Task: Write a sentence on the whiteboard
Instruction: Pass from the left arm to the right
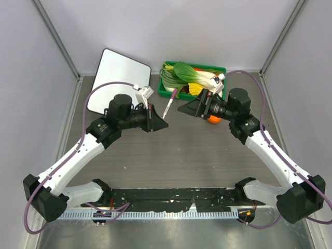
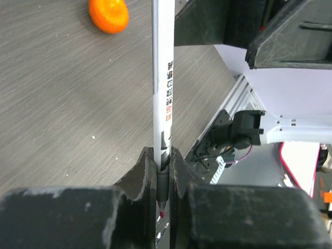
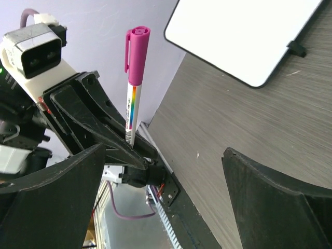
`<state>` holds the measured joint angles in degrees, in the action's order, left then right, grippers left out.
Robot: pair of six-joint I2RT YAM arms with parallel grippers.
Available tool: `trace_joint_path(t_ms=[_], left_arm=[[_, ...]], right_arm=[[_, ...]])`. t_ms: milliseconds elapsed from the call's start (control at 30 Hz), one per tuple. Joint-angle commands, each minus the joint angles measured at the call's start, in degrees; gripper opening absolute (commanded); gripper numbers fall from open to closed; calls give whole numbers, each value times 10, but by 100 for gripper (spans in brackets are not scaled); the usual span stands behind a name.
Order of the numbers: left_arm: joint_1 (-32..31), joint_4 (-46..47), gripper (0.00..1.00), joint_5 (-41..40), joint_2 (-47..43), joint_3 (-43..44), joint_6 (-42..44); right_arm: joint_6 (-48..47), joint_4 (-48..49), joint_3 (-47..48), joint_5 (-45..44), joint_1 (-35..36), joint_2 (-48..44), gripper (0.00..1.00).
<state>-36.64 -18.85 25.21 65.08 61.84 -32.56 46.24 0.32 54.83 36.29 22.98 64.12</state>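
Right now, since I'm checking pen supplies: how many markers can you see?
1. The marker is clamped in the left gripper, pink cap on, held above the table. Another could be hidden among the vegetables in the green basket.

The whiteboard (image 1: 118, 78) was a flat white rectangle with rounded corners and a thin black rim. In the top view it occupied the upper left of the frame, rotated slightly clockwise, with its lower right corner hidden. In the right wrist view it filled the upper right (image 3: 249, 36). One small black clip (image 3: 296, 48) sat on its lower right edge. Its visible face was plain white.
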Motion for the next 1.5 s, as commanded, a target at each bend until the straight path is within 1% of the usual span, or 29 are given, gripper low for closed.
trace_joint_path(t_ms=[0,133,267,367,433,633,700,733,833,867,900,933,1000,1033,1067,1300,1467], left_arm=[[0,-54,0,52,-18,45,59],[1,-50,0,96,-18,54,66],[1,-29,0,126,-20,53,55],[1,-12,0,145,-23,50,48],[1,4,0,158,-24,45,40],[0,19,0,172,-27,42,30],[0,22,0,176,-25,42,29],[0,22,0,179,-24,42,28],[0,20,0,185,-22,44,31],[0,16,0,189,-22,46,35],[0,9,0,192,-21,49,38],[0,3,0,191,-21,51,43],[0,0,0,189,-23,51,44],[0,0,0,190,-22,52,44],[0,0,0,192,-23,52,45],[1,-33,0,193,-20,61,63],[1,-31,0,194,-17,57,61]], right_arm=[[-22,14,50,87,-2,-11,99],[0,50,48,115,-1,-9,97],[25,82,41,129,5,-1,97],[38,97,41,132,17,6,93],[41,104,40,131,21,11,92],[64,130,41,134,33,24,93],[68,137,41,133,38,29,89],[73,144,41,133,42,30,85],[76,151,42,140,46,37,82],[79,153,43,143,47,38,74],[79,153,47,150,46,41,69],[81,155,48,154,47,42,61],[85,159,52,169,47,44,53],[85,158,53,170,47,45,47],[83,155,53,174,47,46,44],[72,139,42,188,56,48,43],[75,146,33,183,72,51,43]])
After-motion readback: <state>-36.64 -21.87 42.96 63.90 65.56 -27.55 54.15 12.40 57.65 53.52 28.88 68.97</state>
